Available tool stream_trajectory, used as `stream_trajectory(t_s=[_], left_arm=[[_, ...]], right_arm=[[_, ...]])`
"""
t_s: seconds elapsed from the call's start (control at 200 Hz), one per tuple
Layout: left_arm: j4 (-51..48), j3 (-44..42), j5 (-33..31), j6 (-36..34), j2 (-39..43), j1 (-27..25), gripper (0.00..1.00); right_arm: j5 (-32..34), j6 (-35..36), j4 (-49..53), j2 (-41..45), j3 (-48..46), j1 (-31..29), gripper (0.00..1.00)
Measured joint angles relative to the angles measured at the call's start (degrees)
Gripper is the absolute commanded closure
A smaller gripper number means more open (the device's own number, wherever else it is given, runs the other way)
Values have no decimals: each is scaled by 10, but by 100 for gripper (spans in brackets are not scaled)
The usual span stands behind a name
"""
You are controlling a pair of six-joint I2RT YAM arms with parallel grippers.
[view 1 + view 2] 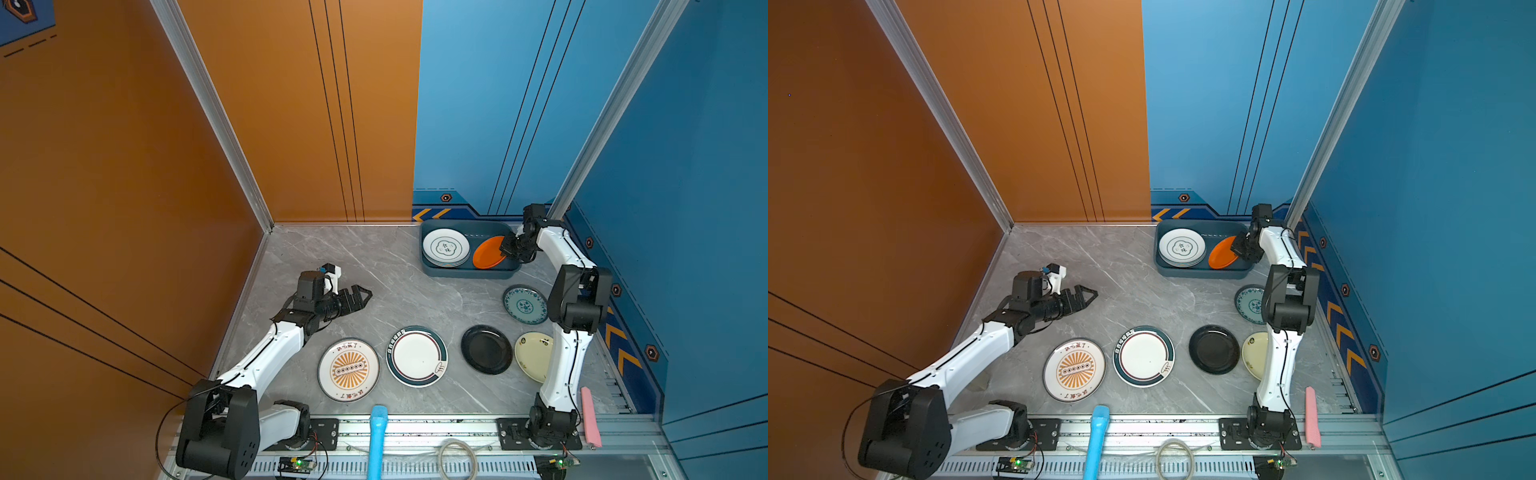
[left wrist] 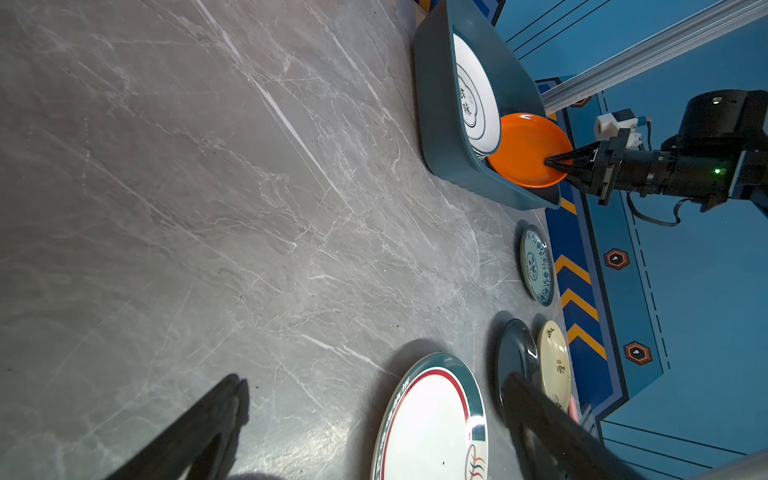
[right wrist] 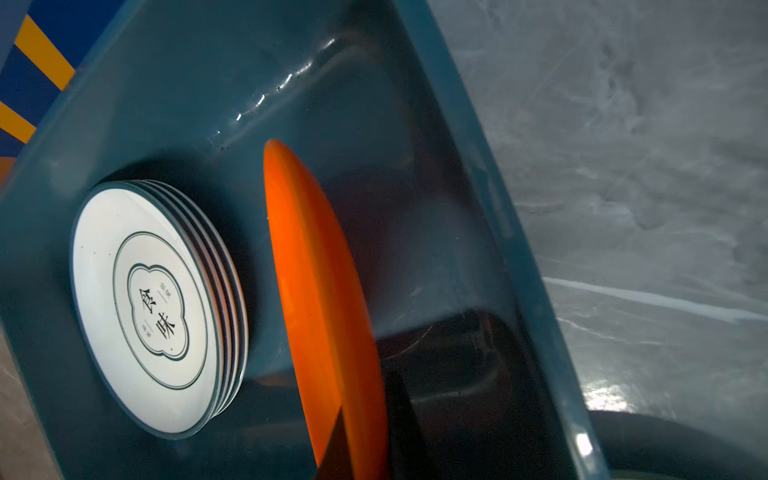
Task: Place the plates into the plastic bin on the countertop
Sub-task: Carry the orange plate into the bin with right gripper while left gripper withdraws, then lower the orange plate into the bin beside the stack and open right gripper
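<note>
The fingers of the right gripper [image 2: 553,163] are clenched on the right-hand rim of the orange plate [image 1: 488,252], one finger above it and one beneath. The plate hangs tilted in the right half of the plastic bin [image 1: 469,273], its held edge high and its left edge low, just beside the stack of white plates with the green cloud motif [image 1: 445,248] that fills the bin's left half. Whether the low edge already bears on the bin floor cannot be told. To set it down well, I judge the wrist should sink the held rim gently until the plate lies nearly flat, with the low edge kept off the stack so that it does not ride up and rest crooked. The bin's right wall is close to the fingers, so the lower finger will likely meet it first. Letting go from just above, then drawing back up and to the right, should avoid hooking the rim. The left gripper [image 1: 360,296] stands wide and empty over the bare countertop [image 1: 395,282] on the left. Five plates wait near the front: the sunburst plate [image 1: 348,370], the teal-rimmed plate [image 1: 417,356], the black plate [image 1: 486,349], the cream plate [image 1: 533,356] and, further back, the teal patterned plate [image 1: 524,304].
</note>
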State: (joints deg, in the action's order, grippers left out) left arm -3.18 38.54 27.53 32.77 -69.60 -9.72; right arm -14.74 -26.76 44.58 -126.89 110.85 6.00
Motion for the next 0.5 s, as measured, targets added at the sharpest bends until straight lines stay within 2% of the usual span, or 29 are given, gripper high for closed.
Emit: stream_trajectory(t_s=[0.14,0.501], left_arm=[[0,0,0,0,0,0,2],[0,0,0,0,-1,0,2]], right_arm=[[0,0,0,-2,2,-1,100],[-5,0,0,-5,3,3,91]])
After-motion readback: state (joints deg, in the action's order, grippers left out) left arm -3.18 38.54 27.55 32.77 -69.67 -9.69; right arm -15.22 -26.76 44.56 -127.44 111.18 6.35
